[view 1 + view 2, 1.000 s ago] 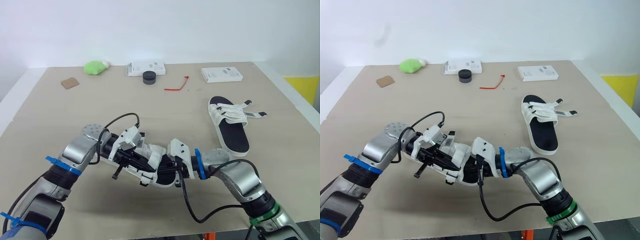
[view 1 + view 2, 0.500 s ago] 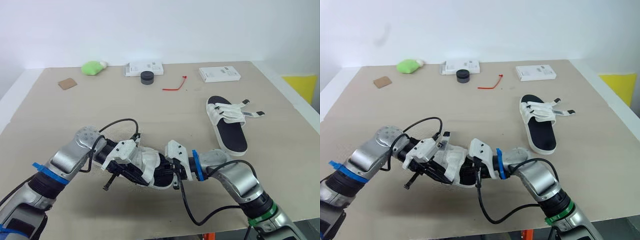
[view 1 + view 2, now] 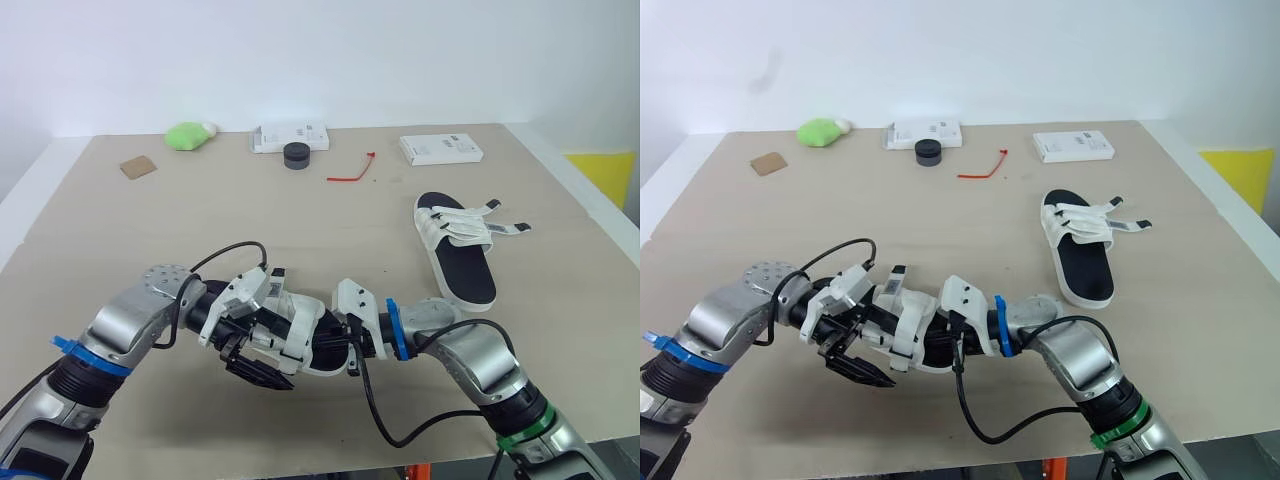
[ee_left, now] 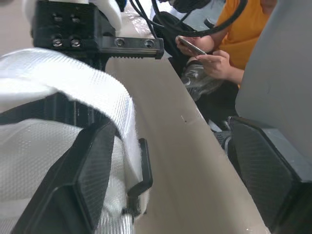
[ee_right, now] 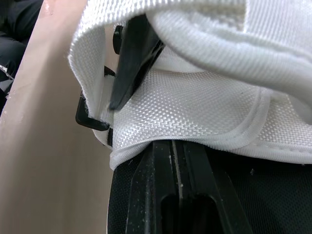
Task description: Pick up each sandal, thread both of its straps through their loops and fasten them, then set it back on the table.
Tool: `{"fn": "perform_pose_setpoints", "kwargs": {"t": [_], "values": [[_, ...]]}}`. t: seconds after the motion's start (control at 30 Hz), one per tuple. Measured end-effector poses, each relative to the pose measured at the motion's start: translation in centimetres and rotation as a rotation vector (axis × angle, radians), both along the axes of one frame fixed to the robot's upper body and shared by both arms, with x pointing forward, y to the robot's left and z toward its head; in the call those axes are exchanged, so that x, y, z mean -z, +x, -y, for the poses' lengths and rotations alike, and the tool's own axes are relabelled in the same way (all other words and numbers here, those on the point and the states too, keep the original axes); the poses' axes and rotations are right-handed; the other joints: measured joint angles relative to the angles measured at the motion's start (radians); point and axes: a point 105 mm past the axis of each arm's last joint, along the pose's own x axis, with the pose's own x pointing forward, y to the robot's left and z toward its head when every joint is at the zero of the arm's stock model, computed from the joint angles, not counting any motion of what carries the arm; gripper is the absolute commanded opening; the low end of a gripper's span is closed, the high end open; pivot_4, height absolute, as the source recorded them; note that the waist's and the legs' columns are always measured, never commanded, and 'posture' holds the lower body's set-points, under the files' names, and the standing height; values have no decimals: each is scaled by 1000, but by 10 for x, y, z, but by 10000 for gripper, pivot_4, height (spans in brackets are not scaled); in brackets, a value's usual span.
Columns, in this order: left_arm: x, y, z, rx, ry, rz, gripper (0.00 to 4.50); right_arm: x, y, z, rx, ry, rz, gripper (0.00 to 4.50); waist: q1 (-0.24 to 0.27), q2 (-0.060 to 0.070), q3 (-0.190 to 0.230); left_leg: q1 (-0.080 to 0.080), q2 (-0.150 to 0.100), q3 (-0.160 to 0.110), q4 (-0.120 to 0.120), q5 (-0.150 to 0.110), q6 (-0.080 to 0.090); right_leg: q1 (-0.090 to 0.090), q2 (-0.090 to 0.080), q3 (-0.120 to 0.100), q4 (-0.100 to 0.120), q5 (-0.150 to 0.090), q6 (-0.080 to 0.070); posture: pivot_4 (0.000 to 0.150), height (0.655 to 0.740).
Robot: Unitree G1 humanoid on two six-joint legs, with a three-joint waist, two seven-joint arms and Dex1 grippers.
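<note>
- Left gripper point(image 3: 250, 358): spread wide and holding nothing. One finger point(image 4: 95, 175) lies against a white strap point(image 4: 87, 92) of the near sandal point(image 3: 300, 325).
- Right gripper point(image 3: 342, 348): we read it as shut, its fingers in plain view over that sandal's black insole, the tips at the edge of the white strap.
- The near sandal sits between the two grippers, low over the table point(image 3: 150, 230).
- Second sandal point(image 3: 458, 250): well apart from the near sandal, to its right and farther back. It lies flat, with its strap ends sticking out sideways.
- Red tie point(image 3: 350, 172): far beyond the near sandal.

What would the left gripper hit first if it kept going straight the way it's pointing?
Probably the near sandal's straps: the left gripper, open, points nearly level toward the right gripper, alongside the white strap of the sandal. Depth is unclear.
</note>
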Motion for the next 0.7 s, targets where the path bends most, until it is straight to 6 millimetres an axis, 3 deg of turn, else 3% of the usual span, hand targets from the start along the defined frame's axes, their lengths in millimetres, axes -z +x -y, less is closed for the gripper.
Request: {"fn": "perform_pose_setpoints", "kwargs": {"t": [0.2, 0.4, 0.6, 0.7], "values": [[-13, -4, -36, -96, 43, -58, 38335, 1, -2, -1, -6, 1, -7, 0, -2, 0, 0, 0, 0, 0, -1, 0, 0, 0, 0, 0, 0, -2, 0, 1500, 7400], [-28, -13, -50, -151, 26, -151, 38335, 1, -2, -2, -7, 5, -18, 0, -2, -1, 2, 0, 1, 0, -1, 0, 0, -1, 0, 0, 0, -2, -1, 1500, 7400], [16, -58, -63, -79, 138, -183, 38335, 0, -4, -2, -14, 5, -21, 0, -2, 1, 3, 0, 2, 3, -4, -1, -1, -2, -1, 1, 0, -3, -5, 1500, 7400], [30, -63, -55, -116, 105, -164, 38335, 0, -3, -1, -7, 1, -22, 0, 2, 1, 4, 1, 2, 3, -4, -1, 0, -2, -1, 1, 0, -3, -4, 1500, 7400]]}}
